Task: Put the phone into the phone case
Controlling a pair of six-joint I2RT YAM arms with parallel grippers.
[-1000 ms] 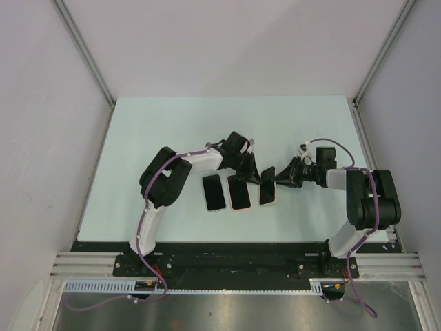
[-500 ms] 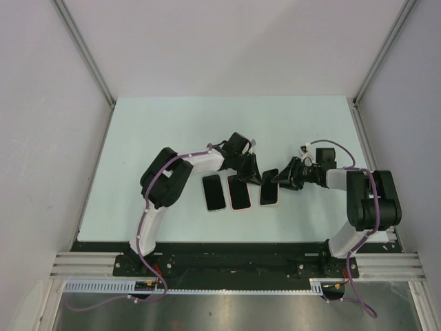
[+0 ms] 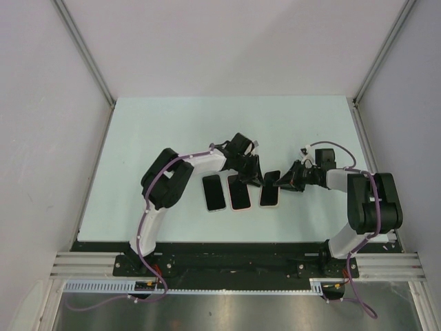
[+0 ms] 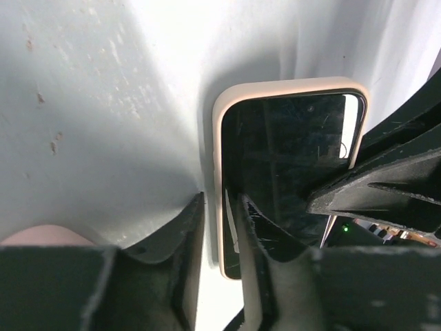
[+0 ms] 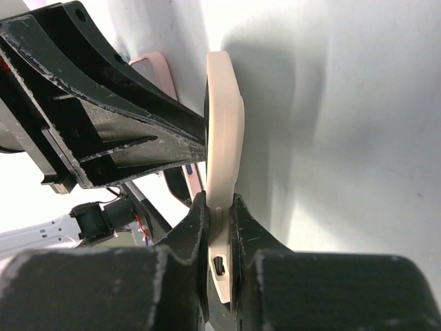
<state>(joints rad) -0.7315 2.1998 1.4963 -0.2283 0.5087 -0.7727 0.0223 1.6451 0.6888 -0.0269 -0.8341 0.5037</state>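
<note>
The phone (image 4: 289, 158), black screen up, sits inside the cream phone case (image 4: 219, 138). In the top view the phone case (image 3: 269, 189) lies rightmost of three. My right gripper (image 5: 219, 203) is shut across the thickness of the phone case's (image 5: 224, 103) edge; in the top view it (image 3: 279, 182) is at the case's far right corner. My left gripper (image 4: 220, 200) has its jaws a narrow gap apart and straddles the case's left rim, one finger outside it and one over the screen. In the top view it (image 3: 253, 178) is just left of the case.
Two more phones lie to the left: one in a pink case (image 3: 239, 193) and one with a pale rim (image 3: 214, 192). The pink case (image 5: 157, 69) shows behind my left gripper's fingers (image 5: 103, 117) in the right wrist view. The two grippers are very close together.
The cased phone's far end has come down, so it lies flatter on the table. My right gripper has turned slightly, and my left gripper has opened a little.
</note>
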